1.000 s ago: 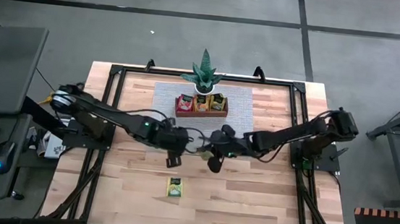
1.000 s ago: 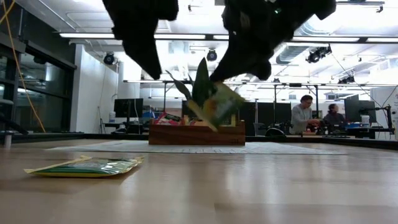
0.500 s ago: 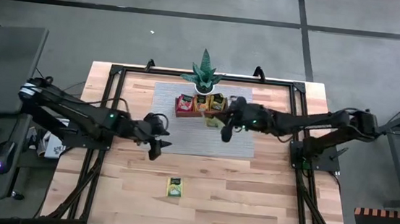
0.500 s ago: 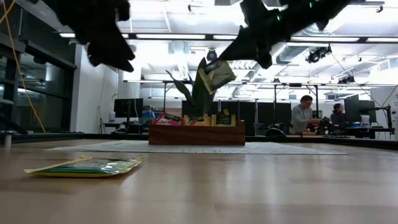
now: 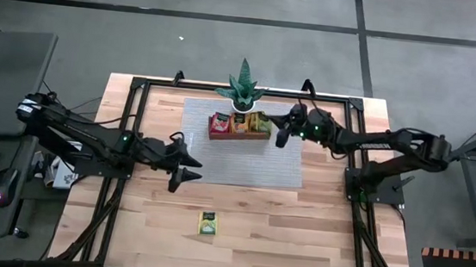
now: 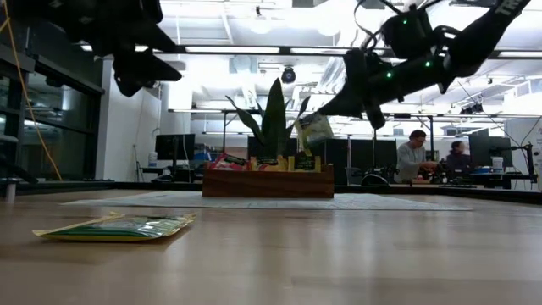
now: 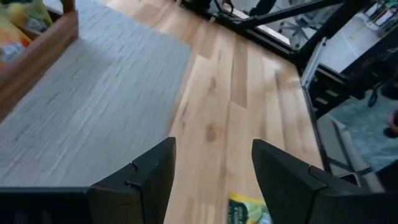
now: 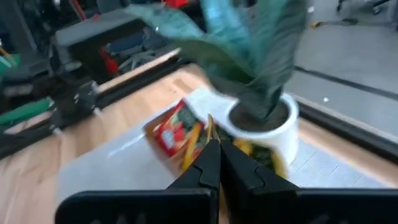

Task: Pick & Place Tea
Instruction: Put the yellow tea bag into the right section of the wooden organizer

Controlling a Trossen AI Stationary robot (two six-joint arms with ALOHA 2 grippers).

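Observation:
A green tea packet (image 6: pixel 315 130) hangs from my shut right gripper (image 6: pixel 337 108) above the right end of the wooden tray (image 6: pixel 268 183). In the high view that gripper (image 5: pixel 279 134) stands just right of the tray (image 5: pixel 240 134), which holds red and yellow-green packets standing on edge. A second green packet (image 5: pixel 207 223) lies flat on the bare wood near the table's middle and also shows in the left wrist view (image 7: pixel 250 211). My left gripper (image 5: pixel 191 159) is open, raised over the mat's left edge, touching nothing. My right gripper pinches the green packet by its upper edge (image 6: pixel 325 119) between the two fingers, which slant down from the table's right side. The packet is lifted clear and hangs tilted below the fingertips, above the tray. In the right wrist view it shows only edge-on (image 8: pixel 211 129).
A spiky potted plant (image 5: pixel 243 89) in a white pot stands just behind the tray on the grey mat (image 5: pixel 218 160). A black frame (image 5: pixel 138 86) rims the table. Bare wood stretches along the near side. People sit at desks far behind (image 6: pixel 412 157).
My right gripper carried the green packet from the table's middle toward the far edge, up and then lower, to the tray's right end. My left gripper drew back toward the table's left edge. The packet on the wood stayed put.

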